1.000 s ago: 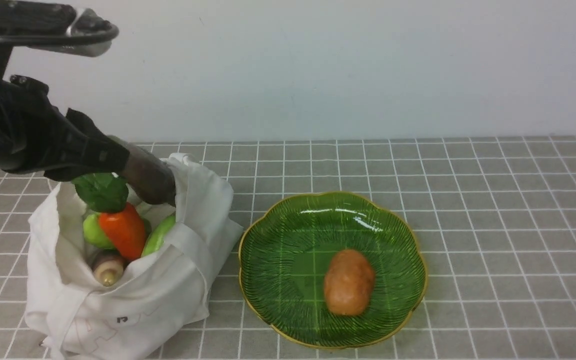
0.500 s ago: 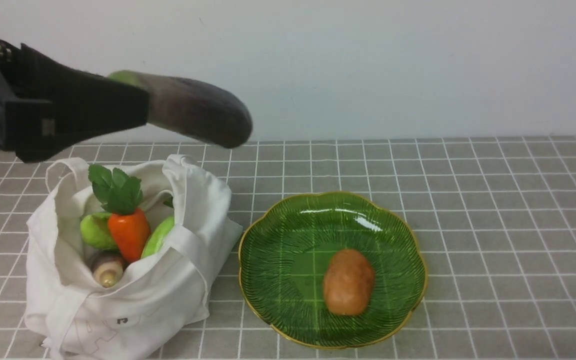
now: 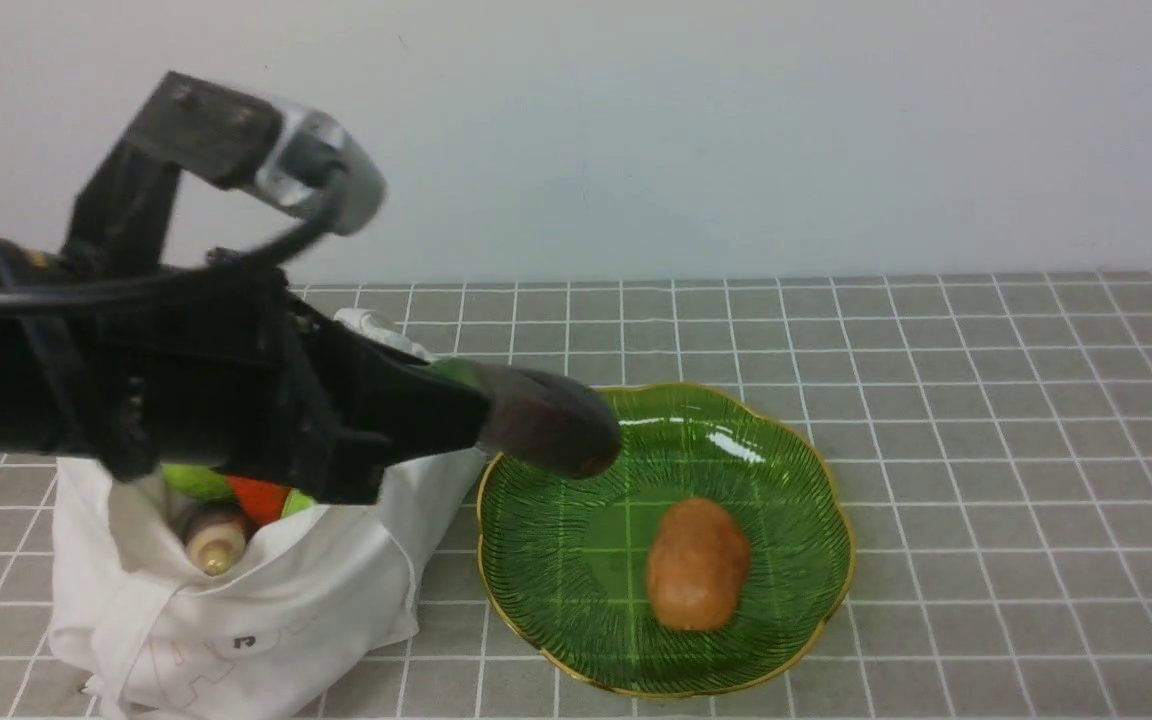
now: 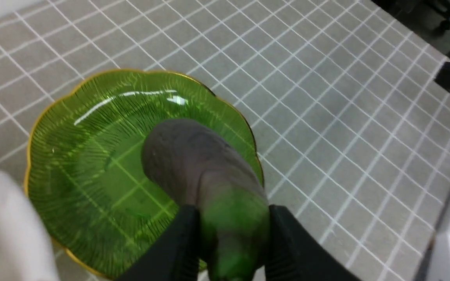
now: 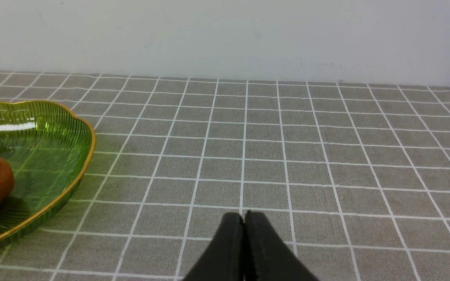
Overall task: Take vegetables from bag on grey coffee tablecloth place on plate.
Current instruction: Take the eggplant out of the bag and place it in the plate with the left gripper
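My left gripper (image 3: 471, 405) is shut on the green stem end of a dark-purple eggplant (image 3: 548, 430). The eggplant's tip hangs well above the left part of the green gold-rimmed plate (image 3: 576, 570). In the left wrist view the eggplant (image 4: 193, 156) sticks out between the black fingers (image 4: 291, 242) over the plate (image 4: 72, 156). A brown potato-like vegetable (image 3: 698, 563) lies on the plate. The white bag (image 3: 266, 610) still holds a cream root (image 3: 211, 535), an orange carrot (image 3: 258, 495) and light-green pieces (image 3: 191, 482). My right gripper (image 5: 244, 218) is shut and empty, low over the tablecloth (image 5: 287, 156).
The grey gridded tablecloth (image 3: 986, 450) stretches right of the plate to a pale wall behind. In the right wrist view the plate's rim (image 5: 86, 156) lies off to one side, well apart from the fingers. My left arm hides the bag's mouth.
My left gripper has lifted the eggplant out of the bag, swung it right and brought it over the plate's left side. Carrot leaves are now hidden behind the arm.
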You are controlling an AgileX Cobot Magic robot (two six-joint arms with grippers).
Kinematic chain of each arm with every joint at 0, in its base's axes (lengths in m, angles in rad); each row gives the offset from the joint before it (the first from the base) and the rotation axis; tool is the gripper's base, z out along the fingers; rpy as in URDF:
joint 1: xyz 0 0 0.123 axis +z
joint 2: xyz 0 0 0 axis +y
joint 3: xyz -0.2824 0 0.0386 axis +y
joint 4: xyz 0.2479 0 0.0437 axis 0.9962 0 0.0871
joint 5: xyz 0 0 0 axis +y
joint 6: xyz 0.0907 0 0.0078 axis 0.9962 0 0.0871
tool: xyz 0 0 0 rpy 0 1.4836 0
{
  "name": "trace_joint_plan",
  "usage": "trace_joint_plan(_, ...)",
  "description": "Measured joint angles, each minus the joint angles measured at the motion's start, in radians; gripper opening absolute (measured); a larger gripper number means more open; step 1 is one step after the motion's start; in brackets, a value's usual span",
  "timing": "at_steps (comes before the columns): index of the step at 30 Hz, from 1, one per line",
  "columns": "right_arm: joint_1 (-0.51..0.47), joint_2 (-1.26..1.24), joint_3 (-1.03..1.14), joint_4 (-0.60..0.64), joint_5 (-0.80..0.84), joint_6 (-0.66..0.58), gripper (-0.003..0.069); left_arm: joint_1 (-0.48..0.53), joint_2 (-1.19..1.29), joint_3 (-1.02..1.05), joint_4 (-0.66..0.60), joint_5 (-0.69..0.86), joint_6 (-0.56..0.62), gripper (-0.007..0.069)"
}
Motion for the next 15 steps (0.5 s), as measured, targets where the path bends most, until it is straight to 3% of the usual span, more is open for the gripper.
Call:
trace_joint_plan(6,0.000,0.000,0.000,0.000,0.000,0.000,-0.0015,-0.121,0.189,-0.008,0.028,-0.211,-0.025,0.0197)
trace_joint_plan(11,0.000,0.000,0.000,0.000,0.000,0.000,-0.0015,-0.144,0.332,-0.043,0.027,-0.299,-0.013,0.0202)
trace_joint_plan(15,0.000,0.000,0.000,0.000,0.000,0.000,-0.0015,-0.145,0.444,-0.070,0.027,-0.325,0.001,0.0293)
